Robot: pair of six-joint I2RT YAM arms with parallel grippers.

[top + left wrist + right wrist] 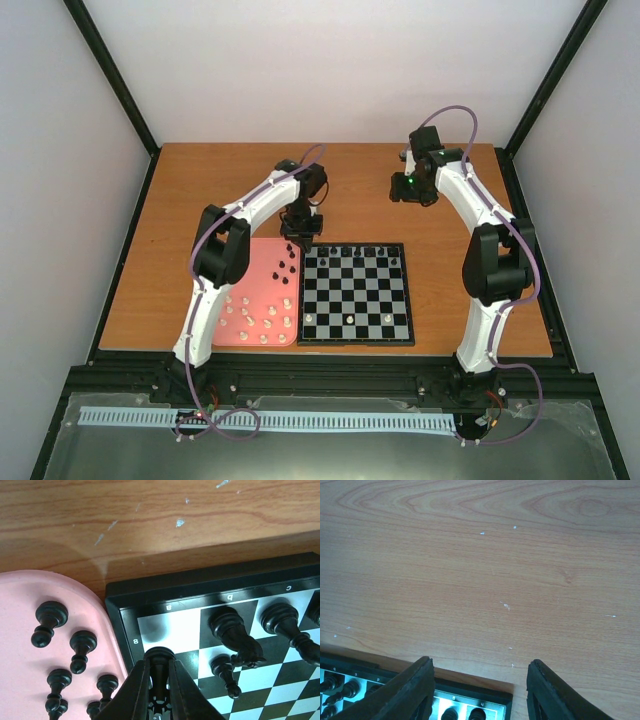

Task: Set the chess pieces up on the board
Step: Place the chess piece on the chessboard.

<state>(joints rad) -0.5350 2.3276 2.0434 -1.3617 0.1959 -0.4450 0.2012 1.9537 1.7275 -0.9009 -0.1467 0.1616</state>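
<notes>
The chequered board (356, 294) lies mid-table. My left gripper (302, 238) hangs over its far left corner, shut on a black chess piece (160, 665), just above the white corner square by the 8 mark (167, 630). Black pieces stand along the far rank, a knight (235, 636) and another piece (285, 625) among them, with a pawn (226, 674) in front. Several black pieces (47, 622) lie on the pink tray (20, 680). Cream pieces (262, 322) sit on the tray's near part and three on the board's second rank from the near edge (348, 318). My right gripper (480, 675) is open and empty over bare table behind the board's far right corner (485, 700).
The pink tray (258, 300) lies against the board's left side. The right arm (425, 175) is raised behind the board's far right. The wooden table (220, 190) is edged by a black frame and white walls.
</notes>
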